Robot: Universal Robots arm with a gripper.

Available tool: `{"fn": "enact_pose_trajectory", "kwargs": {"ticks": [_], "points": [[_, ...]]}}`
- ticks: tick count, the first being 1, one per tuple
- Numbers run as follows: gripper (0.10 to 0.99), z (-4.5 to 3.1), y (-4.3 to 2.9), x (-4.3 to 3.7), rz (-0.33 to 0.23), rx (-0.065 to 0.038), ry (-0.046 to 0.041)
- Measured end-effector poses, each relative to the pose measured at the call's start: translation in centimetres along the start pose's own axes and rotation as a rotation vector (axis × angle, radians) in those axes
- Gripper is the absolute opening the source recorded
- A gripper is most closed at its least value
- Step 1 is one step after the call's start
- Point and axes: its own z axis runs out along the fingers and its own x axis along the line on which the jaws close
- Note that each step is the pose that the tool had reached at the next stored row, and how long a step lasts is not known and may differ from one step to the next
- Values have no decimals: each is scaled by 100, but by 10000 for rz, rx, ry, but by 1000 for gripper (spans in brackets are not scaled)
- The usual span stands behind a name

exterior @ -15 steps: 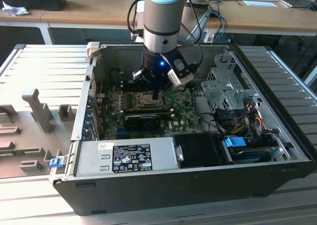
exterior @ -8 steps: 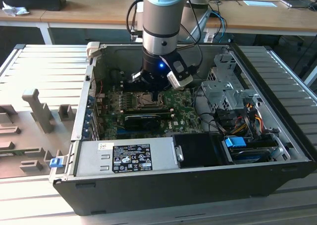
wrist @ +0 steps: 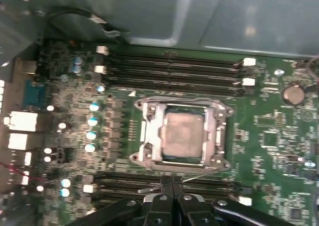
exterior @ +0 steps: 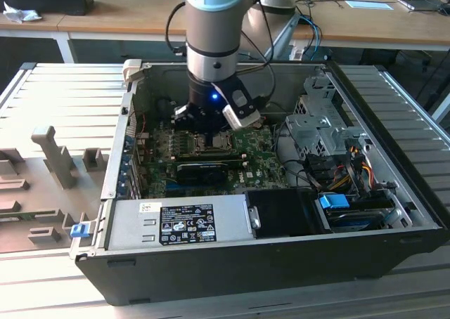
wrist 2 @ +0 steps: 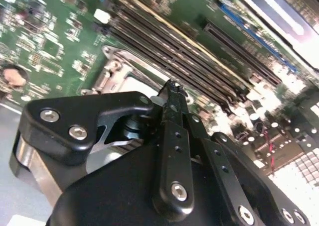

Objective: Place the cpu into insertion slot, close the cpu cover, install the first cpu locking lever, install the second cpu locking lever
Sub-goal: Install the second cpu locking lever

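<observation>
1. Gripper (wrist: 172, 182) had its fingers pressed together, nothing between them, hovering over the motherboard (wrist: 269, 131) just beside the insertion slot (wrist: 182, 134).
2. In the second wrist view the closed fingertips (wrist 2: 172, 89) sat at the socket frame's edge; contact couldn't be confirmed.
3. Cpu (wrist: 183, 135) lay flat in the slot, pale silver top showing through the window of the cpu cover (wrist: 215, 136), which was down over it.
4. Memory slots (wrist: 174, 69) ran along both sides of the socket.
5. In the exterior view, the arm (exterior: 214, 31) reached down into the open computer case (exterior: 281, 252), with the power supply (exterior: 179, 224) along the near wall.
</observation>
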Motion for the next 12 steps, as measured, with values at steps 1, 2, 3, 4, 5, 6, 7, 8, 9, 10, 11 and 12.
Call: {"fn": "enact_pose_trajectory", "kwargs": {"ticks": [1, 2, 3, 4, 5, 6, 7, 8, 9, 10, 11, 12], "points": [[106, 18, -1, 20, -3, 0, 0], [106, 33, -1, 26, -4, 0, 0], [106, 62, -4, 31, -14, 0, 2], [106, 91, -6, 34, -31, -1, 3], [106, 106, -7, 37, -43, 0, 4], [106, 138, -10, 46, -92, -1, 9], [106, 162, -11, 55, -140, -3, 13], [106, 181, -12, 65, -185, -6, 17], [106, 210, -13, 86, -264, -12, 24], [106, 240, -14, 128, -343, -56, 29], [106, 248, -25, 141, -351, -123, 22], [106, 252, -38, 149, -352, -192, 15]]}}
